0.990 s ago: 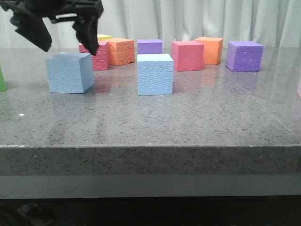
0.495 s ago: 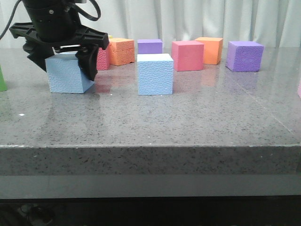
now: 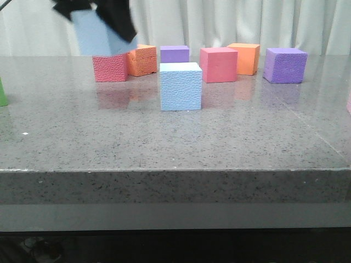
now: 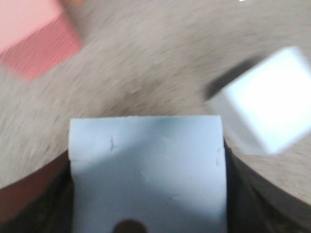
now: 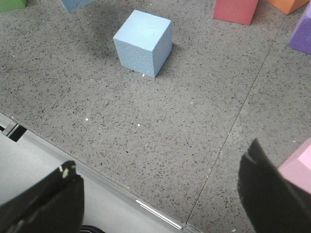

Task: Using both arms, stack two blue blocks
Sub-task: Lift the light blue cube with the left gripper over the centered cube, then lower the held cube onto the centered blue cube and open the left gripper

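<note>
My left gripper (image 3: 97, 16) is shut on one pale blue block (image 3: 94, 37) and holds it tilted, high above the table's back left. In the left wrist view the held block (image 4: 148, 165) fills the gap between the dark fingers of the left gripper (image 4: 148, 199). The second blue block (image 3: 180, 86) stands on the table, centre, to the right of and below the held one; it also shows in the left wrist view (image 4: 265, 107) and the right wrist view (image 5: 144, 42). My right gripper (image 5: 160, 158) is open and empty over the table's front edge, out of the front view.
A row of cubes stands at the back: red (image 3: 109, 68), orange (image 3: 141, 59), purple (image 3: 174, 53), red (image 3: 218, 64), orange (image 3: 244, 58), purple (image 3: 285, 64). A green cube (image 3: 2, 92) sits at the left edge. A pink cube (image 5: 299, 167) lies beside my right finger.
My left gripper came down around the left blue block, shut on it, and lifted it up and to the right off the table. The centre block has not moved.
</note>
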Motion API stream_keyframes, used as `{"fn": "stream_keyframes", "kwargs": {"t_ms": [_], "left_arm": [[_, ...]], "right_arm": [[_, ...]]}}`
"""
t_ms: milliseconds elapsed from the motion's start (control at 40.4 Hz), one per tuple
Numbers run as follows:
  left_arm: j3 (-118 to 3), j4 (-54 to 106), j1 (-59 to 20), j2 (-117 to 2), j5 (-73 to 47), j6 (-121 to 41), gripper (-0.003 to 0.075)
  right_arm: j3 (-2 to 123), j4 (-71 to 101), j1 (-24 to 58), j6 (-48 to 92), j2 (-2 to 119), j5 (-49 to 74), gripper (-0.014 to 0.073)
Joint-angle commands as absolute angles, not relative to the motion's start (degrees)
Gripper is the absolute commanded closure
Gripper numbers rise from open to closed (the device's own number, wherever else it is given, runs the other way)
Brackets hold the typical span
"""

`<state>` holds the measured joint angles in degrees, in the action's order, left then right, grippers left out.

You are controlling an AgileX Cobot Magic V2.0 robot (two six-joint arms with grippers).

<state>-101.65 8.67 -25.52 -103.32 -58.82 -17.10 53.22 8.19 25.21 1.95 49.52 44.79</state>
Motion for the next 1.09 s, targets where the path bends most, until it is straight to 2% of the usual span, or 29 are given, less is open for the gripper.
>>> {"fn": "stream_keyframes", "kwargs": {"t_ms": [0,470,742,1064], "left_arm": [[-106.3,16.3,-25.5,-100.0,-58.3,-28.4,0.0364],[-119.7,21.2,-29.1,-108.7,-68.4,-52.9,0.0364],[-124.4,21.0,-31.5,-112.9,-71.2,-55.9,0.0364],[-124.5,20.4,-31.5,-114.1,-71.5,-58.8,0.0364]], "right_arm": [[54.6,8.3,25.1,2.1,49.0,41.0,-0.0049],[54.6,8.3,25.1,2.1,49.0,41.0,-0.0049],[54.6,8.3,25.1,2.1,49.0,41.0,-0.0049],[54.6,8.3,25.1,2.1,49.0,41.1,-0.0049]]}}
